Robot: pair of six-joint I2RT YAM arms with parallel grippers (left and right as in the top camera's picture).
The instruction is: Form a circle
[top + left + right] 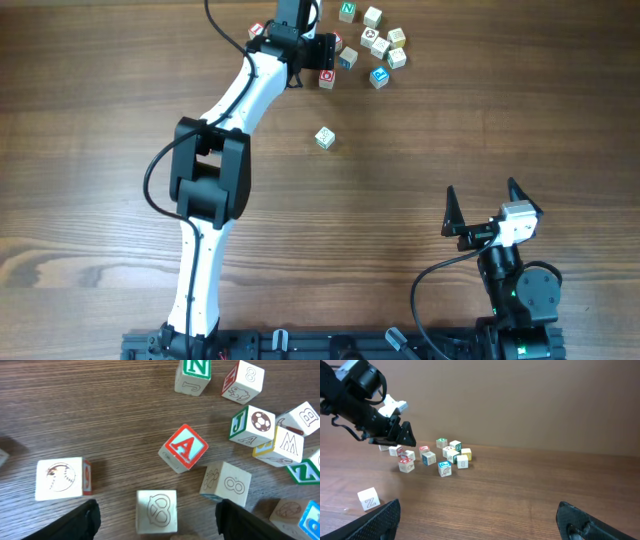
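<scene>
Between the fingertips of the left pincer [157,527]: one small pale wooden cube with a pretzel outline on top [156,510]. Brown wood-grain table [100,410] shows on both sides of it. The jaws are partly spread and straddle the cube without gripping it.

Just ahead: a wooden cube with a red-framed letter A [184,447], turned cornerwise.

Ahead and to the right in the wrist view: the circle [277,440], a tight knot of pale wooden letter cubes with coloured faces, touching one another. Loose letter cubes [192,375] lie around it.

Handling, judged: light, rigid and smooth-sided, so apt to skid or twist. Take each by two opposite flat faces, square-on.

Well apart, back toward the robot's base: right pincer [487,205], jaws wide, empty.
</scene>
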